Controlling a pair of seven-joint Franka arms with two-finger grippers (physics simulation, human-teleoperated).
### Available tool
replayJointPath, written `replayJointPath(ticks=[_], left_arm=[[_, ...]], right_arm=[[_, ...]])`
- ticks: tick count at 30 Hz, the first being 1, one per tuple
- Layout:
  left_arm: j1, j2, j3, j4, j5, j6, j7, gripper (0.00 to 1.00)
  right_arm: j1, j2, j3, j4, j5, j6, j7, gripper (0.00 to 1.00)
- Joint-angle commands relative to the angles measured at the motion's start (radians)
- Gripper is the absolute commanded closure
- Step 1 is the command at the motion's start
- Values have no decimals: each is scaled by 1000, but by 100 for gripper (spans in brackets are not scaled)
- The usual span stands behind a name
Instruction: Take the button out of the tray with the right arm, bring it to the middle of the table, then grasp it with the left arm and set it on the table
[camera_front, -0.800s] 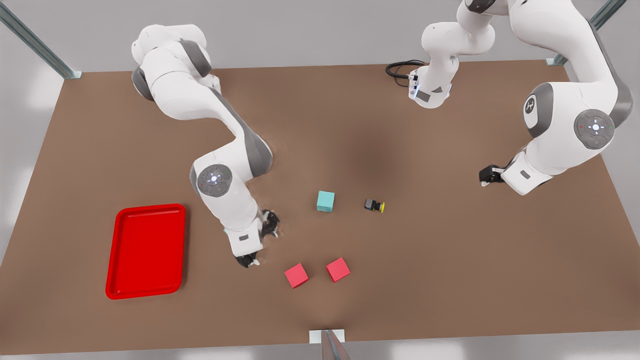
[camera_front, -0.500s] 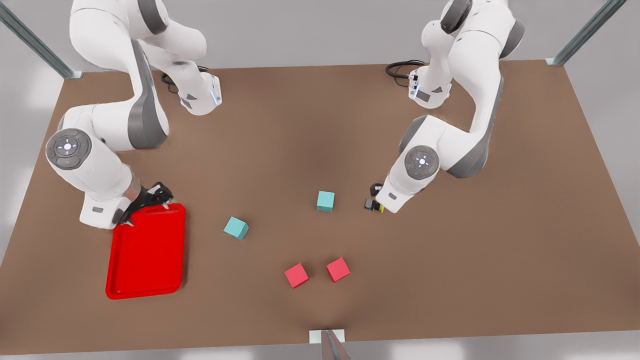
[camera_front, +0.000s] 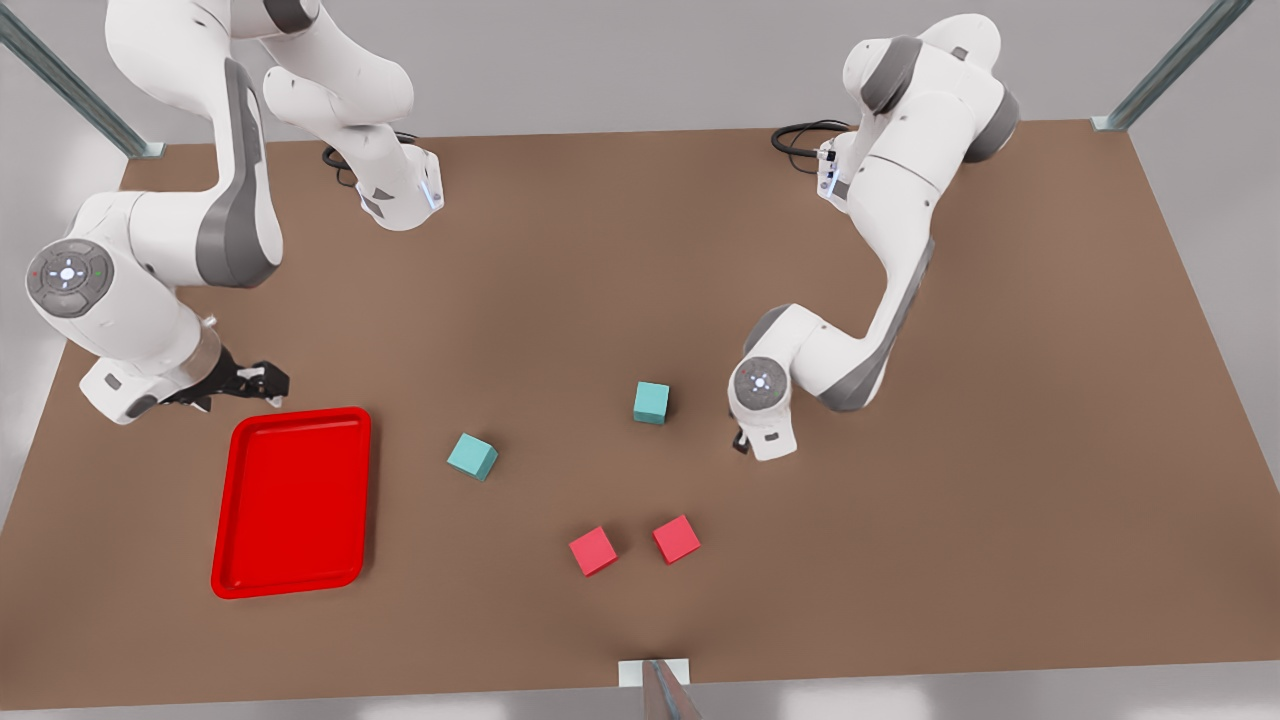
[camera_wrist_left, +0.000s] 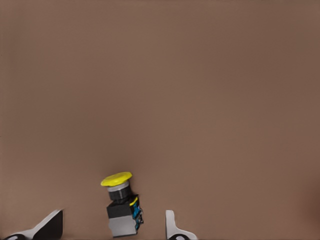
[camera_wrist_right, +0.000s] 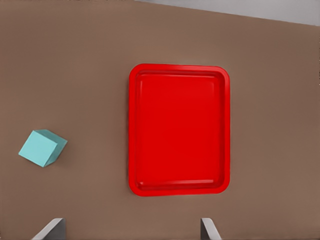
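Left claw (camera_wrist_left: 110, 227) straddles button (camera_wrist_left: 121, 206).

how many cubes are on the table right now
4: one teal cube mid-table, another teal cube nearer the tray, and two red cubes side by side toward the front edge.

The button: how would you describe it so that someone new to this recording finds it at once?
Start from the brown table and go to the left gripper, low near the table's middle, at the front view's right of a teal cube. The button lies between its open fingers. Unlike the plain cubes, it has a black boxy body with a round yellow cap.
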Motion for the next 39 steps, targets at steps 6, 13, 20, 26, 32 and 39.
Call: replayJointPath(ticks=[6, 13, 20, 26, 32, 39], left_arm=[[9, -62, -4, -196, 46, 262, -613, 0], [9, -42, -12, -250, 33, 396, -556, 0], [11, -16, -10, -272, 33, 452, -524, 0], [25, -13, -7, -307, 35, 482, -483, 0], [26, -13, -4, -316, 36, 483, -477, 0], [26, -15, -3, -328, 36, 489, -458, 0]], right_arm=[[3, 6, 1, 1, 12, 37, 279, 0], [4, 14, 3, 1, 40, 65, 274, 0], [6, 19, 3, 7, 41, 65, 275, 0], [6, 20, 6, 12, 43, 63, 275, 0], [6, 20, 6, 12, 43, 63, 275, 0], [7, 19, 7, 12, 41, 57, 286, 0]])
